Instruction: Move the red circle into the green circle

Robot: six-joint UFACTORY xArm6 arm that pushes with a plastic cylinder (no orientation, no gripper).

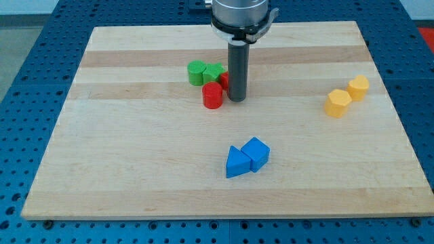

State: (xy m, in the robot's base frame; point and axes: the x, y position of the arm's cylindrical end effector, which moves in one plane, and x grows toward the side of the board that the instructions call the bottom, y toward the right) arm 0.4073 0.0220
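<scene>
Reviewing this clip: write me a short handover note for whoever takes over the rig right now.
No gripper: my tip is down on the board, just to the view's right of the red circle.
The red circle sits just below the green circle and the other green block; a second red block shows partly behind the rod.
Whether the red and green circles touch is hard to tell; they are at least very close.
Left: a short push toward the view's upper left would likely close any remaining gap.
The two blue blocks and two yellow blocks lie apart from the job.
</scene>
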